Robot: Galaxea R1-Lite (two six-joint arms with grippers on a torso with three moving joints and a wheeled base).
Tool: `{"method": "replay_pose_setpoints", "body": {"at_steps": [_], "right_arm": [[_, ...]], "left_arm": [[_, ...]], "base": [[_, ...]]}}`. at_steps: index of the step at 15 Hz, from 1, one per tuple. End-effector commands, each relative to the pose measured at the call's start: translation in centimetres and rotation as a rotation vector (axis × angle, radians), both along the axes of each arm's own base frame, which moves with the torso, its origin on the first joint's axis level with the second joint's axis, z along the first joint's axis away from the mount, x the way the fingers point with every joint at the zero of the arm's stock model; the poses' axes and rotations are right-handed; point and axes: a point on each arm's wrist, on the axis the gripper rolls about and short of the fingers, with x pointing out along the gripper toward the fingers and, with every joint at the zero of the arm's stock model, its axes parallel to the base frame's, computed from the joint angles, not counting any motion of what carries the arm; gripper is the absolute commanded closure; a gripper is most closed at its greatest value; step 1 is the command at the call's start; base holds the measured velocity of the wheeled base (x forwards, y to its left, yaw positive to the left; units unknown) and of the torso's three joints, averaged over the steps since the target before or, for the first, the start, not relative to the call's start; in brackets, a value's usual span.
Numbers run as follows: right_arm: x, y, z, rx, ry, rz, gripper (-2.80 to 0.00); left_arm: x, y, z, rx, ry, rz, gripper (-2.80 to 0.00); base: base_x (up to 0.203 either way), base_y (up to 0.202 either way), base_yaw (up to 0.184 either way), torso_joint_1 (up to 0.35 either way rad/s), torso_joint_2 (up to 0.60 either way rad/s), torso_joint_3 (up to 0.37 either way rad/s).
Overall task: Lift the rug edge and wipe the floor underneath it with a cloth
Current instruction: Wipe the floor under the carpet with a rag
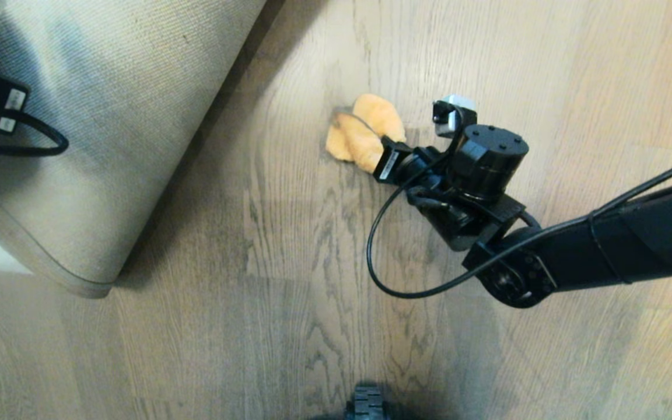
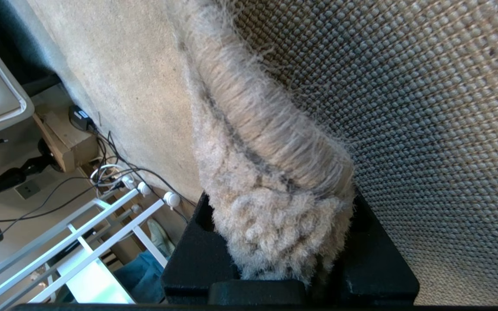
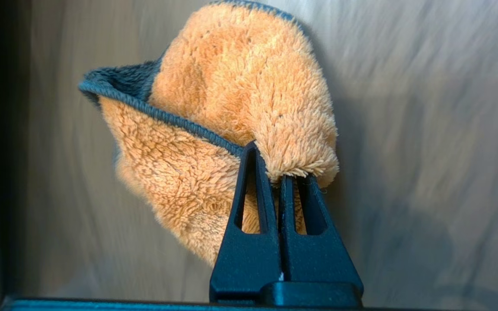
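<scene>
The right gripper (image 3: 275, 172) was clamped tight on the orange cloth (image 1: 364, 135), which lay on the bare floor (image 1: 289, 245) well apart from the rug edge (image 1: 79, 283). The left gripper (image 2: 281, 242) pinched that raised, folded-back border, woven backing showing.

No legible text anywhere

Small white labels sit on the right gripper (image 1: 384, 164) body and on the left gripper body at the head view's left edge, but their print is too small to read; no brand, number or sign shows elsewhere.
</scene>
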Motion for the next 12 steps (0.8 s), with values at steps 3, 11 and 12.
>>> {"method": "replay_pose_setpoints", "body": {"at_steps": [3, 11, 12], "right_arm": [[-5.2, 3.8, -2.7, -0.065, 0.067, 0.155, 0.0], [-11.6, 6.3, -8.7, -0.191, 0.183, 0.326, 0.0], [-11.8, 5.9, -9.3, -0.2, 0.192, 0.324, 0.0]], "left_arm": [[-0.1, 0.0, 0.0, 0.003, -0.001, 0.003, 0.0], [0.0, 0.0, -0.3, 0.003, 0.011, 0.003, 0.0], [0.1, 0.0, -0.4, 0.004, 0.016, 0.003, 0.0]], "base": [[0.0, 0.0, 0.0, 0.0, 0.0, 0.0], [0.0, 0.0, 0.0, 0.0, 0.0, 0.0], [0.0, 0.0, 0.0, 0.0, 0.0, 0.0]]}}
